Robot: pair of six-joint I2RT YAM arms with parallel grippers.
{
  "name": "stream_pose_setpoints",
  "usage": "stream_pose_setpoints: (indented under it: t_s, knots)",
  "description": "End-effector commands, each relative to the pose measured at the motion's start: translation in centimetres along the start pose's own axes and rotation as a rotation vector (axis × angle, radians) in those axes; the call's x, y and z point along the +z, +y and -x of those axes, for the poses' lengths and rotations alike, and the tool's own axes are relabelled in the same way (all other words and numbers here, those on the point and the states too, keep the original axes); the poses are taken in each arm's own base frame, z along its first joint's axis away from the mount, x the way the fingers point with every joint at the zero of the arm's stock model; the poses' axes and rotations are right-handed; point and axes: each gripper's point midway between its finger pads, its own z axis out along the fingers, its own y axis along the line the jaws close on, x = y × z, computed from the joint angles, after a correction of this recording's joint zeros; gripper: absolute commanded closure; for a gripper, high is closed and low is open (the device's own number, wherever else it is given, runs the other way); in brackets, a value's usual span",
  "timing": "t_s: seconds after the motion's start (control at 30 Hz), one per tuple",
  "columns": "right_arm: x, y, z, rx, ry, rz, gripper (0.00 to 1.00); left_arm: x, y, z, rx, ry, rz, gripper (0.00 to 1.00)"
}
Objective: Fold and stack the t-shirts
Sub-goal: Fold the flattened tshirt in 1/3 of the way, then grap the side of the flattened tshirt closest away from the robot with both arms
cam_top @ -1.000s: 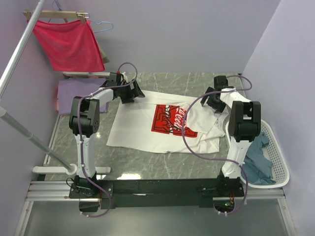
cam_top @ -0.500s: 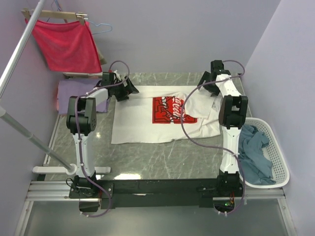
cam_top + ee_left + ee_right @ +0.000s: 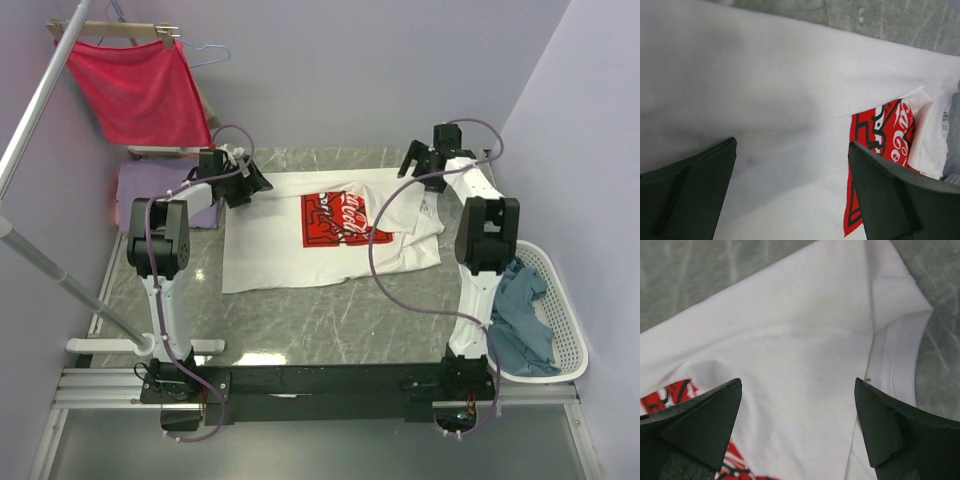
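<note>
The white t-shirt [image 3: 300, 255] with the red print [image 3: 340, 218] lies spread on the grey marble table [image 3: 330, 320], its right side folded over part of the print. My left gripper [image 3: 245, 183] is open above the shirt's far left corner. In the left wrist view the gripper [image 3: 792, 190] is empty over white cloth [image 3: 765, 100]. My right gripper [image 3: 420, 165] is open above the far right corner. It is empty in the right wrist view [image 3: 797, 425], near the collar [image 3: 895, 365]. The lavender t-shirt [image 3: 160, 195] lies at the far left. The grey-blue t-shirt [image 3: 520, 310] is in the basket.
The white slotted laundry basket [image 3: 565, 330] stands at the table's right edge. A red cloth [image 3: 140, 90] hangs on a hanger at the back left from a slanting metal rail [image 3: 40, 100]. The rail stand's base [image 3: 145, 345] rests at the near left.
The right gripper moved toward the far edge of the table. The white t-shirt slid away and now lies straighter and flatter, closer to the back wall.
</note>
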Motion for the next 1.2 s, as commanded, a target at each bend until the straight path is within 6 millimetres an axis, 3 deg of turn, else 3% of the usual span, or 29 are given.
stream_pose_setpoints:
  t_s: [0.0,0.03,0.07,0.1,0.13,0.2,0.33,0.5,0.73,1.07,1.17]
  knots:
    - [-9.9,3.8,7.1,-0.065,-0.319,0.100,0.00,-3.6,-2.4,1.3,0.037,-0.091,0.032,0.01]
    - [-12.0,4.0,7.1,-0.063,-0.333,0.102,0.00,-4.1,-3.0,1.2,0.049,-0.101,0.034,0.01]
    - [-12.5,3.8,6.4,-0.045,-0.320,0.095,0.00,-4.4,-2.7,0.3,0.051,-0.096,0.070,0.01]
    - [-12.3,2.7,4.7,-0.023,-0.279,0.060,0.00,-5.2,-4.3,0.1,0.075,-0.110,0.071,0.01]
    - [-13.2,2.4,3.6,-0.005,-0.252,0.046,0.00,-5.5,-4.5,-0.5,0.090,-0.103,0.083,0.00]
    - [-12.6,1.0,0.3,0.005,-0.171,0.018,0.02,-6.3,-5.6,-2.4,0.116,-0.081,0.094,0.00]
    - [-12.9,1.2,-6.4,-0.090,-0.049,-0.071,0.11,-7.4,-6.9,-6.5,0.126,-0.009,0.048,0.01]
    - [-13.5,0.3,-12.0,-0.184,0.006,-0.189,0.18,-8.0,-6.4,-11.0,0.122,0.052,0.035,0.01]
    - [-14.0,-1.5,-15.2,-0.208,0.013,-0.345,0.29,-8.0,-4.6,-13.5,0.118,0.097,0.071,0.00]
    - [-12.4,-0.3,-17.0,-0.237,0.058,-0.343,0.38,-7.5,-3.4,-14.4,0.122,0.125,0.105,0.00]
    - [-11.9,-0.4,-17.3,-0.234,0.065,-0.349,0.47,-7.3,-3.1,-14.6,0.118,0.131,0.110,0.01]
